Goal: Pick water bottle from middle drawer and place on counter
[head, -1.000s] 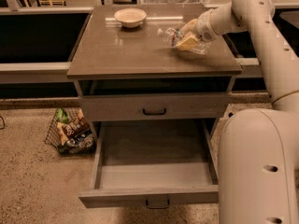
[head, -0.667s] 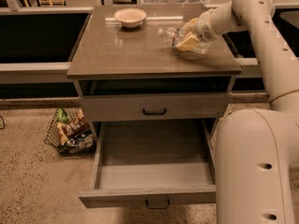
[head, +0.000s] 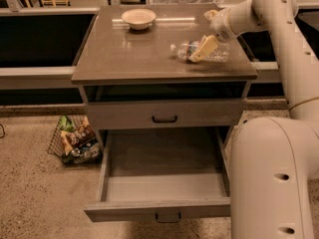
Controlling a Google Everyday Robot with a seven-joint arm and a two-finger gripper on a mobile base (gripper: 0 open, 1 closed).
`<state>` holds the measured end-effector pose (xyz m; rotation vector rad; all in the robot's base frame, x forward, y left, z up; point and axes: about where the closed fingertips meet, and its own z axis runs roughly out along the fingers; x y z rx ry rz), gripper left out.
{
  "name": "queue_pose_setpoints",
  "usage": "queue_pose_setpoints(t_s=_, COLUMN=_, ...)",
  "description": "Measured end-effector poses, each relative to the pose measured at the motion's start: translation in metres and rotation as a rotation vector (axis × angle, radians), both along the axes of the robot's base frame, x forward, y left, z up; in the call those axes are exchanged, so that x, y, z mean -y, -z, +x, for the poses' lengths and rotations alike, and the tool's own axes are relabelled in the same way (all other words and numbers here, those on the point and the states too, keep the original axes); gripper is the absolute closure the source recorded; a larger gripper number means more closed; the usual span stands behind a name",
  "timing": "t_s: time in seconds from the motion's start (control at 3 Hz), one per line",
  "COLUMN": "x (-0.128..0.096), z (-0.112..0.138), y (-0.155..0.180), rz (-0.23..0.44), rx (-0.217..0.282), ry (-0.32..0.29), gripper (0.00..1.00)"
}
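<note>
At the upper right of the frame, the water bottle (head: 184,50) is laid on its side on the worktop (head: 129,54), with the end effector (head: 203,49) set across it; it is not clenched. Lower down, the middle drawer (head: 164,183) is pulled open.

Glossy counter (head: 129,56), beige bowl (head: 138,18) at back, water bottle (head: 182,49) on its side, claw (head: 198,53) over it
</note>
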<state>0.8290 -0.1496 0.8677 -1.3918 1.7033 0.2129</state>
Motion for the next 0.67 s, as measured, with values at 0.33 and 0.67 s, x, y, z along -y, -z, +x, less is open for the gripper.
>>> queue_pose_setpoints(t_s=0.33, x=0.020, z=-0.001, y=-0.029, rz=0.026, rx=0.073, ry=0.037, gripper=0.00)
queue_pose_setpoints(t_s=0.67, x=0.035, z=-0.004, y=-0.054, rz=0.044, rx=0.142, ry=0.068, gripper=0.00)
